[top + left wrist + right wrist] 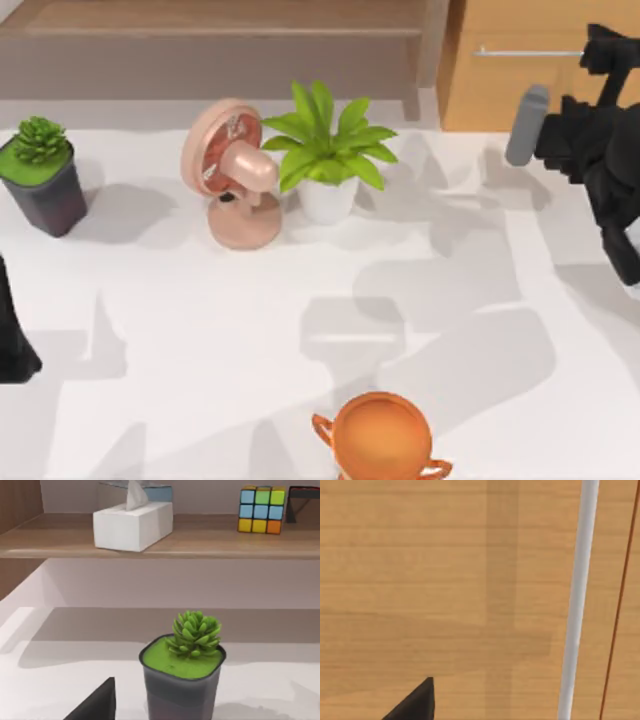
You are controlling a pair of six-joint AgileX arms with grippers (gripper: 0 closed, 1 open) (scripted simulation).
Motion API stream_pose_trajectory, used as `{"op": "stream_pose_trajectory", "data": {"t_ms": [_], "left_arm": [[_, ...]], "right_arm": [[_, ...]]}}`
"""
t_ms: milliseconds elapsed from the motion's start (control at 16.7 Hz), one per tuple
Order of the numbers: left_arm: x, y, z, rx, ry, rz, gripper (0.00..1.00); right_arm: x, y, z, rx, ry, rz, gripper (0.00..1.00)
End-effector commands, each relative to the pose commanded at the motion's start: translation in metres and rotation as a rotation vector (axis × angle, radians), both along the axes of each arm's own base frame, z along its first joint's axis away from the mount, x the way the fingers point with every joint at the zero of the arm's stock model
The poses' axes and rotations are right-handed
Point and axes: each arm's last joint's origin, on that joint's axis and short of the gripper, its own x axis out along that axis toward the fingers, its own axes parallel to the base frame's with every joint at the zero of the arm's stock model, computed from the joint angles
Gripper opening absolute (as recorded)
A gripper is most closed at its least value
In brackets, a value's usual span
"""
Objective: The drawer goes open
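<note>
White worktop [300,330] fills most of the top view, with a dull brown shelf [220,40] running along its far edge from about 10 to 12 o'clock. At 1 o'clock, beside the shelf, sits the drawer [510,90], its light wooden front flush and its thin silver handle [525,51] lying across it; no inner box is on show, so I judge it fully closed and the opening not yet begun.

At 2 o'clock the right gripper [608,50] is up against the outer end of the handle. In the right wrist view the drawer front is very close, the handle [576,600] crossing it, and one dark fingertip [415,702] pokes in. Whether its fingers are apart or together, or on the bar at all, I cannot tell.

What is left, as I read it: secure the handle, then pull the drawer out towards 6 o'clock.

At 9 o'clock the left arm [12,340] is parked at the edge.
</note>
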Motion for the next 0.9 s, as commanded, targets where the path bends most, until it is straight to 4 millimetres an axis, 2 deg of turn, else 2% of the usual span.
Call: {"op": "stream_pose_trajectory", "data": {"t_ms": [240,600,840,900], "left_arm": [[0.0,0.0,0.0,0.0,0.0,0.0,1.0],[0.0,0.0,0.0,0.0,0.0,0.0,1.0],[0.0,0.0,0.0,0.0,0.0,0.0,1.0],[0.0,0.0,0.0,0.0,0.0,0.0,1.0]], "right_arm": [[0.002,-0.001,0.0,0.0,0.001,-0.001,1.0],[0.024,0.0,0.0,0.0,0.0,0.0,1.0],[0.025,0.0,0.0,0.0,0.0,0.0,1.0],[0.025,0.0,0.0,0.0,0.0,0.0,0.92]]}}
